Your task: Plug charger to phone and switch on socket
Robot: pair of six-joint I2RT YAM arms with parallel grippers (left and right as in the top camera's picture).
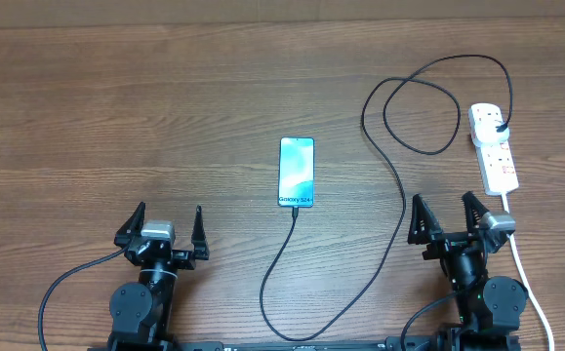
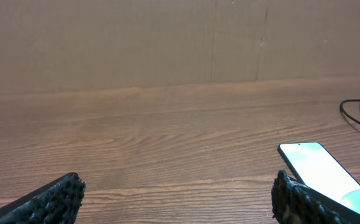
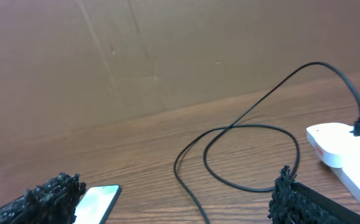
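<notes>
Although the charger [image 1: 403, 200] runs its thin black cable right up to the near short edge of the phone [image 1: 297, 173], the overhead view is too coarse to say whether the tip is fully seated or only touching. The phone lies flat, screen lit, near the middle of the tabletop [image 1: 116, 97]. From there the cable sweeps toward the robot, climbs the right side, loops once and ends in a black plug sitting in the far outlet of the socket [image 1: 494, 146], which lies at the right. So the mains end looks done; checking the phone end and pressing the red switch appear to remain.

Left end effector [image 1: 169, 219] and right end effector [image 1: 446, 210] both stand with fingers wide apart, holding nothing, near the front edge. The right one is just beside the socket's near end and its white cord [image 1: 526, 273]. Open wood stretches left and beyond the phone to the brown board [image 2: 167, 43]; only the cable loop crowds the right side.
</notes>
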